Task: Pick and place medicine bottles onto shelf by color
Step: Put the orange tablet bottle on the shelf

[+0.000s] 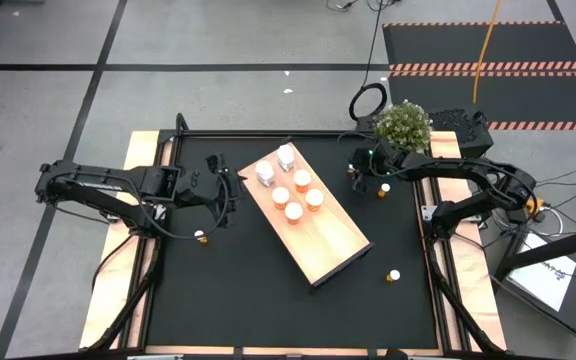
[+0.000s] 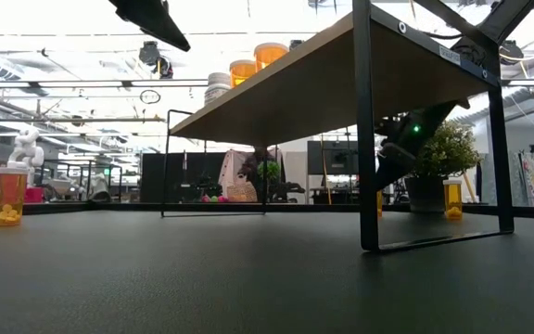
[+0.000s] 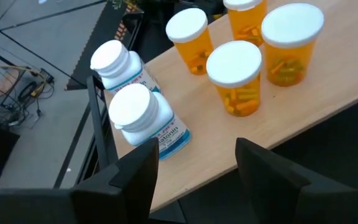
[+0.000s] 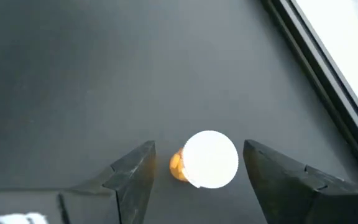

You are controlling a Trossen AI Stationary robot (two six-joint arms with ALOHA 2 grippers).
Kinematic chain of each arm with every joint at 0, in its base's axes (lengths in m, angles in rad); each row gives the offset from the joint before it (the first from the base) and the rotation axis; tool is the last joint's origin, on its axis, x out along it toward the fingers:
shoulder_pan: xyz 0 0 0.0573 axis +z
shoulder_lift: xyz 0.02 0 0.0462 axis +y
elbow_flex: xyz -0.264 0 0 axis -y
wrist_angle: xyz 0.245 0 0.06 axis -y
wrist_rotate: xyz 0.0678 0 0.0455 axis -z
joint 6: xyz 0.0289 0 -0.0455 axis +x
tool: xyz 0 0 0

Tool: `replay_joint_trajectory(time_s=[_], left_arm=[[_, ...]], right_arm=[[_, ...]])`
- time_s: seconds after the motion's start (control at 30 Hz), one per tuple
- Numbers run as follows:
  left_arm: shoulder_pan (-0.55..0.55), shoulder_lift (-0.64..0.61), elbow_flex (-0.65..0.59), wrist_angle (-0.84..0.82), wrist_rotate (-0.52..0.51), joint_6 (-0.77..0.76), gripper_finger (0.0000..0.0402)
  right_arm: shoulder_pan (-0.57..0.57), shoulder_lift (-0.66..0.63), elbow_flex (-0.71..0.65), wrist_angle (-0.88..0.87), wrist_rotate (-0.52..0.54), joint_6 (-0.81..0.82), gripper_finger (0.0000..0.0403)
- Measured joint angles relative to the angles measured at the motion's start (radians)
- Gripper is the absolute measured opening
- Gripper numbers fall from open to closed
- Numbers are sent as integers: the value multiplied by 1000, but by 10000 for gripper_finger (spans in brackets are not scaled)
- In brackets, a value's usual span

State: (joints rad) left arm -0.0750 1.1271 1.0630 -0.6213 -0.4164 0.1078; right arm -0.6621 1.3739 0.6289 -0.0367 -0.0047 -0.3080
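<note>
The light-wood shelf lies slantwise mid-table, raised on black legs. At its far-left end stand two white medicine bottles and several orange ones with white caps. My left gripper hovers open just off that end, beside the white bottles, holding nothing. My right gripper is open at the far right, tilted down. Its fingers stand on either side of a small orange bottle's white cap, with a gap on both sides. That bottle stands on the black tabletop.
Loose orange bottles stand on the table at left, near right and beside my right arm. A potted plant sits at the far right corner. The table's black rail runs close past my right gripper.
</note>
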Motion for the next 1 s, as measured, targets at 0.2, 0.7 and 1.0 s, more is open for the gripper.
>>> replay_joint_trajectory(time_s=[0.2,0.7,1.0], left_arm=[[3,0,0,2,0,2,216],[3,0,0,2,0,1,216],[3,0,1,-4,0,-5,216]], right_arm=[[0,0,0,2,0,-1,198],[2,-14,0,3,-1,31,118],[31,-134,0,-61,-2,112,124]])
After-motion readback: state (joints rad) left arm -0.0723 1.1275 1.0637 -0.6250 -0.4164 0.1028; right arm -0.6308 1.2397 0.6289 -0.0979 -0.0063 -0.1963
